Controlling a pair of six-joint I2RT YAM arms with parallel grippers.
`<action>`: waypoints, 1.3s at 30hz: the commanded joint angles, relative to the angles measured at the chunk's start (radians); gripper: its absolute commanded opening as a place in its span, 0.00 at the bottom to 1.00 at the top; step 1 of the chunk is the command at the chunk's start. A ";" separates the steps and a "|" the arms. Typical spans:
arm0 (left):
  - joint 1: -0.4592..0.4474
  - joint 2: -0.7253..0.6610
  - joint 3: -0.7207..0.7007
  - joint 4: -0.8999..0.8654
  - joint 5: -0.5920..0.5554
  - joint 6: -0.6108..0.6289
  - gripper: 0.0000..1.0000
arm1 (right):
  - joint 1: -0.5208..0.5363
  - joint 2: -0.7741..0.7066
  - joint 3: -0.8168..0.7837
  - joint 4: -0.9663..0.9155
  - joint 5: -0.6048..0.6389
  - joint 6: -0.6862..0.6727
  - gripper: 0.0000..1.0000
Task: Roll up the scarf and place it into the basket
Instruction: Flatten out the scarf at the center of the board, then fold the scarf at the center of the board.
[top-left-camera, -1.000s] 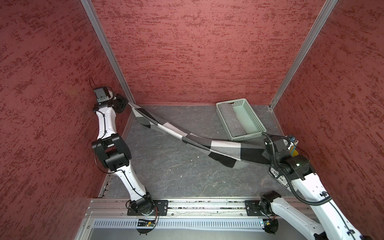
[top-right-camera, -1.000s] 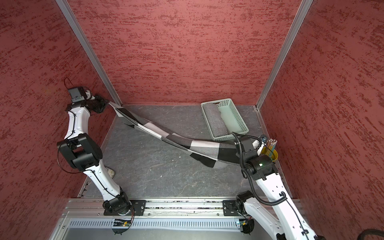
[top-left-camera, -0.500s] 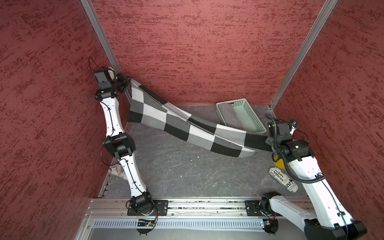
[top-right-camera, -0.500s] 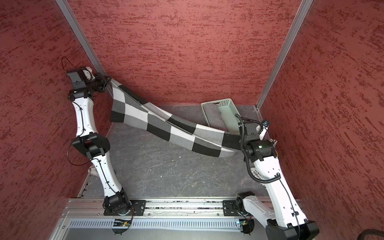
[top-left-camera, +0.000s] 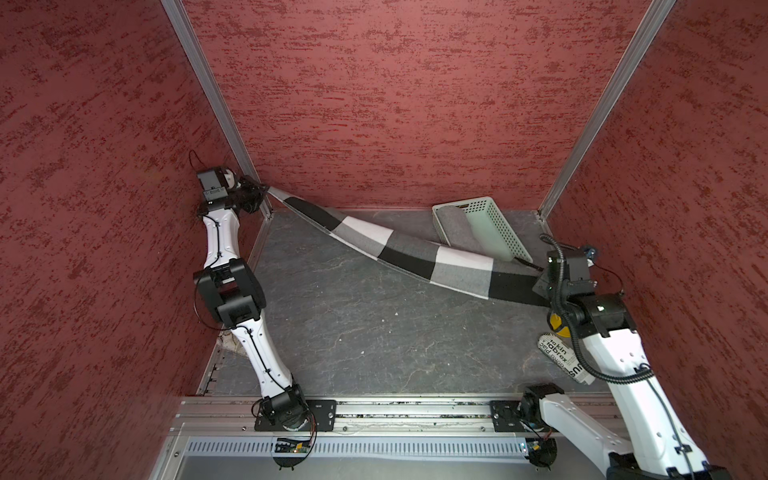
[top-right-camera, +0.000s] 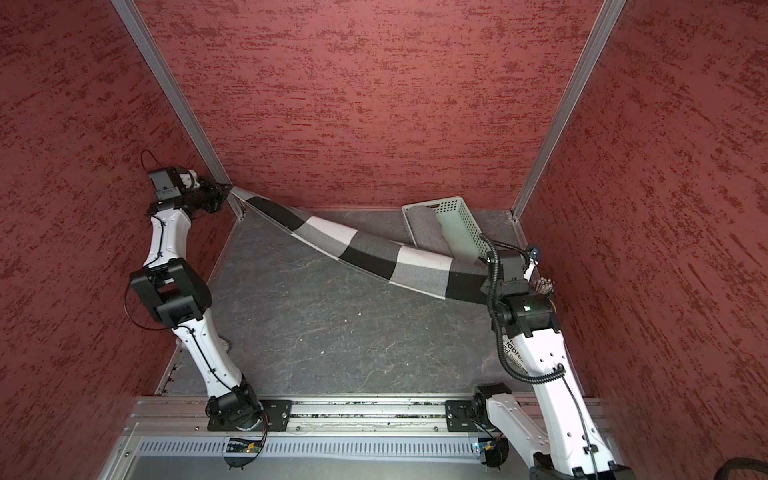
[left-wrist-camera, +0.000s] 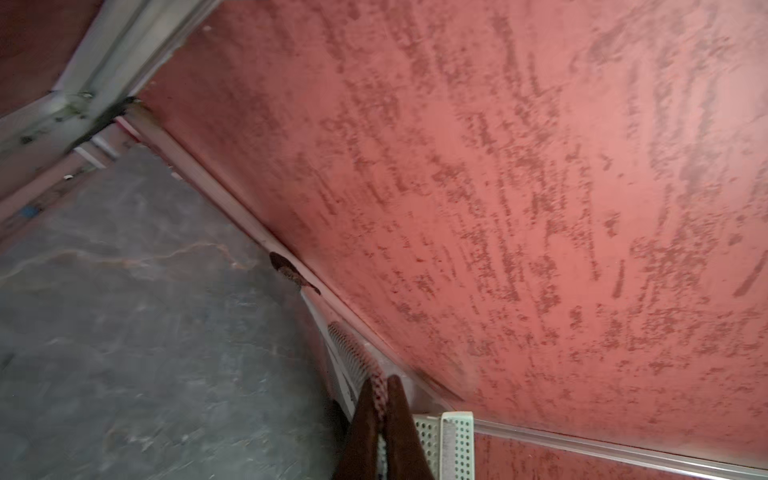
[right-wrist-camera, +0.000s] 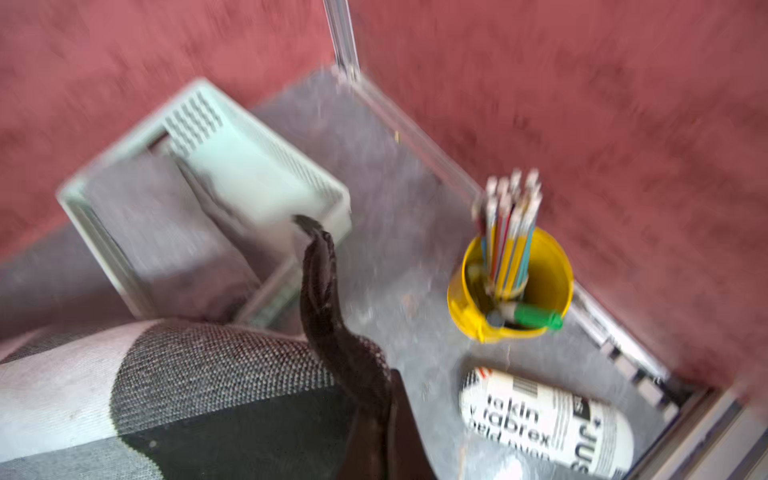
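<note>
My left gripper (left-wrist-camera: 380, 380) is pressed together on a thin sliver of the scarf (left-wrist-camera: 377, 392), and its wrist view shows only part of the cloth; my right gripper (right-wrist-camera: 384, 401) is likewise clamped on the scarf (right-wrist-camera: 174, 395), with a dark corner of it curling up past the fingers; only in both top views does the whole checked scarf (top-left-camera: 415, 249) appear, slung in a sagging band above the table (top-left-camera: 374, 332) from my left gripper (top-left-camera: 262, 192) at the far left corner to my right gripper (top-left-camera: 540, 272) by the right wall; the basket (top-left-camera: 498, 220) sits at the far right corner, just beyond the scarf's right end, the scarf not rolled; the right wrist view alone shows clearly the yellow pencil cup (right-wrist-camera: 511, 291) and the printed white tube (right-wrist-camera: 548, 424), which my right arm largely hides in a top view (top-right-camera: 536, 365).
</note>
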 joint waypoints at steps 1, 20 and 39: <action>0.080 -0.077 -0.211 0.024 -0.038 0.119 0.00 | -0.011 -0.055 -0.088 -0.040 -0.065 0.067 0.00; 0.183 -0.151 -0.581 0.007 -0.152 0.205 0.07 | -0.010 -0.273 -0.372 -0.017 -0.196 0.385 0.00; 0.080 -0.268 -0.488 -0.026 -0.126 0.255 0.00 | 0.156 -0.117 -0.497 0.073 -0.234 0.487 0.63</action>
